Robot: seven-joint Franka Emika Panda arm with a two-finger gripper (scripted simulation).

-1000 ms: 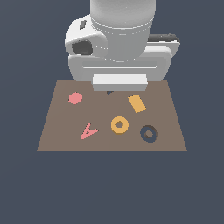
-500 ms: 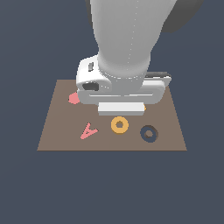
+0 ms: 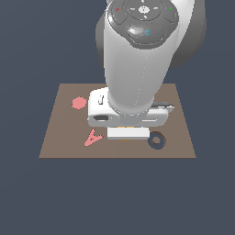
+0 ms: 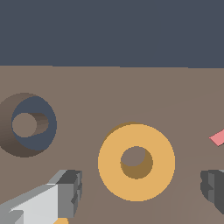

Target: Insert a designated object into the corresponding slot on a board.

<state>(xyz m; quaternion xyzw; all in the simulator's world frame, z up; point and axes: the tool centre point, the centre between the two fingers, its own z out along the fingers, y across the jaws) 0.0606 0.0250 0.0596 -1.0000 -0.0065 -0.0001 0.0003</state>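
The orange-yellow ring (image 4: 110,162) lies flat on the brown board (image 4: 131,92). My gripper (image 4: 142,191) is open above it, with one finger (image 4: 70,192) on each side of the ring and no contact visible. The slot (image 4: 47,127), a dark navy ring-shaped recess, sits on the board a short way from the ring. In the exterior view the gripper (image 3: 128,133) hangs low over the board (image 3: 59,137) and hides the ring. The slot (image 3: 156,140) shows just to the exterior view's right of the hand.
A pink hexagon (image 3: 79,103) and a pink A-shaped piece (image 3: 93,137) lie on the board toward the exterior view's left. A pink corner (image 4: 217,138) shows at the edge of the wrist view. The arm's body covers the board's middle and back.
The arm has come forward and lower over the board. Its hand now covers the orange ring and the orange rectangle, which were both visible a second ago.
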